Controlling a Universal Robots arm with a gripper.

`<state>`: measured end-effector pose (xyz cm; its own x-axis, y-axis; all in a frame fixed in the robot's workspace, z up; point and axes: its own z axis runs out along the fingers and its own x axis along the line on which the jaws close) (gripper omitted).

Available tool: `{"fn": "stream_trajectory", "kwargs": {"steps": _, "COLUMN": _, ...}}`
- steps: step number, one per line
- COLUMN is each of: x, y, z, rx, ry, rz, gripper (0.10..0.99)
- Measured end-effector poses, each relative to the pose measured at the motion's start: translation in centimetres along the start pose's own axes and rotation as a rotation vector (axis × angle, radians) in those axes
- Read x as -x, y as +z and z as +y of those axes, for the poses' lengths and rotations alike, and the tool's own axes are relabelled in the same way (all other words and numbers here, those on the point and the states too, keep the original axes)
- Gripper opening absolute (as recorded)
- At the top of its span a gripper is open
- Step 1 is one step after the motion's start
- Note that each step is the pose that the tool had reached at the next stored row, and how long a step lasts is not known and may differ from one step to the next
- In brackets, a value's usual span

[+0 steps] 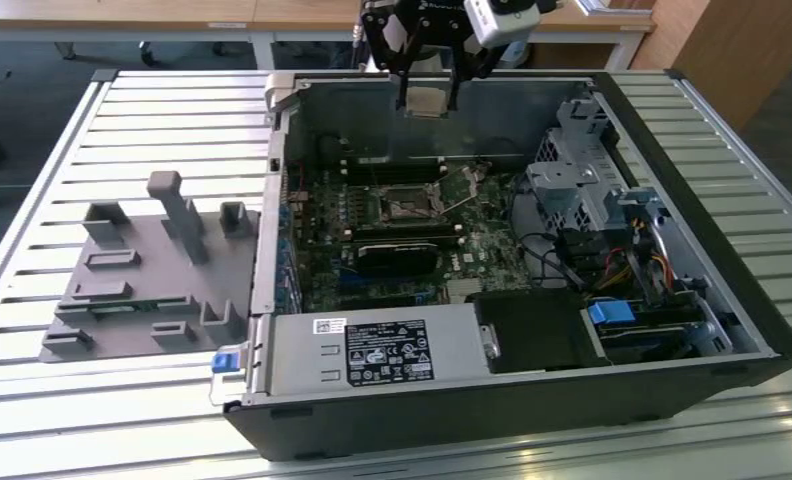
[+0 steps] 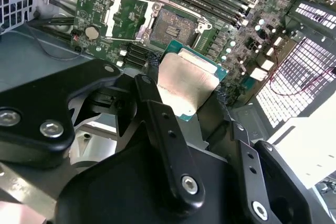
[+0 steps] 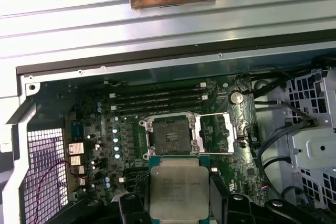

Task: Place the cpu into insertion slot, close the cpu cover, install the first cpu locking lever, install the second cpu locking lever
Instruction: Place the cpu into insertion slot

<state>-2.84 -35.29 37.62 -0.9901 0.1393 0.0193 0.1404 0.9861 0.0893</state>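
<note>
**Closest in: gripper (image 2: pixel 191 103) pinching the cpu (image 2: pixel 188 82) above a bare insertion slot (image 2: pixel 176 24)**

Black fingers (image 2: pixel 163 124) sit nearest both wrist cameras. The jaws are closed to chip width and grip the cpu by two opposite edges, with its silvery top showing. In the exterior view the chip hangs in the upper middle of the frame, level with the far wall of the open case (image 1: pixel 503 110) and well above the board (image 1: pixel 323 260). It seems tilted rather than flat to the board, though the angle is hard to judge from here.

By my reading the step in hand is the first one, carrying the chip to its socket. The insertion slot is dark and bare, and the cpu cover (image 3: pixel 215 132) lies folded open just beside it, so neither the cover nor the levers are done.

Seating the chip, I judge, calls for it to be level, square to the silver rim and centred, since the slot is only slightly larger than the chip.

Room is best straight above the socket. The memory slots (image 3: pixel 157 99) run just beside one edge and the open cover lies along another. The drive cage (image 1: pixel 570 185) and cables (image 1: pixel 556 260) stand apart at the exterior view's right. The case walls close in the sides above the slatted tabletop (image 1: pixel 169 110).
</note>
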Motion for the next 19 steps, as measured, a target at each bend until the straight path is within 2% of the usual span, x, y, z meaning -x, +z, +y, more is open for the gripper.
{"fn": "stream_trajectory", "kwargs": {"steps": 19, "x": 0.0, "y": 0.05, "z": 0.0, "rx": 0.001, "ry": 0.041, "rz": -0.0037, "gripper": 0.541}}
